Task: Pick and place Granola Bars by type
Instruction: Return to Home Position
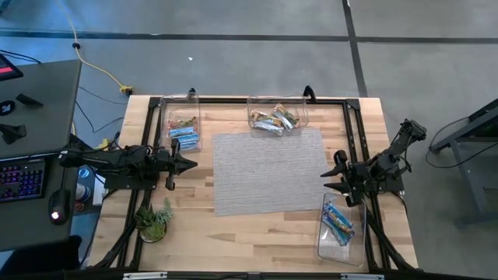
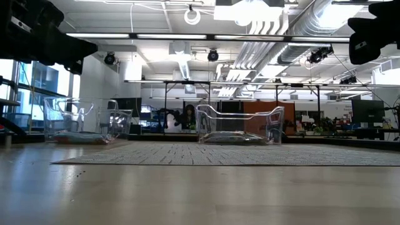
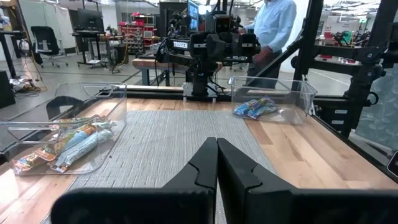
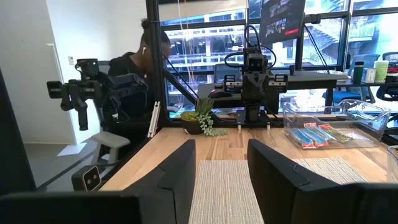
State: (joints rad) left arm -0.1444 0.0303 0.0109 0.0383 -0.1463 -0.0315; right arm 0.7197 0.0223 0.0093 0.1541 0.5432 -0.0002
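Note:
Granola bars lie in three clear bins. The far-left bin [image 1: 183,124] holds blue and tan bars [image 4: 320,134]. The far-middle bin [image 1: 276,115] holds a mixed heap [image 3: 68,143]. The near-right bin [image 1: 341,227] holds blue bars [image 3: 255,107]. My left gripper [image 1: 189,163] is shut and empty at the left edge of the grey mat [image 1: 268,171], pointing level across it. At the mat's right edge my right gripper [image 1: 331,177] is open with nothing between its fingers [image 4: 177,168].
A small green plant [image 1: 154,221] stands near the table's near-left corner. A black frame [image 1: 233,99] runs along the table's far edge and sides. A desk with a keyboard [image 1: 19,179] stands left of the table. People show in the room beyond.

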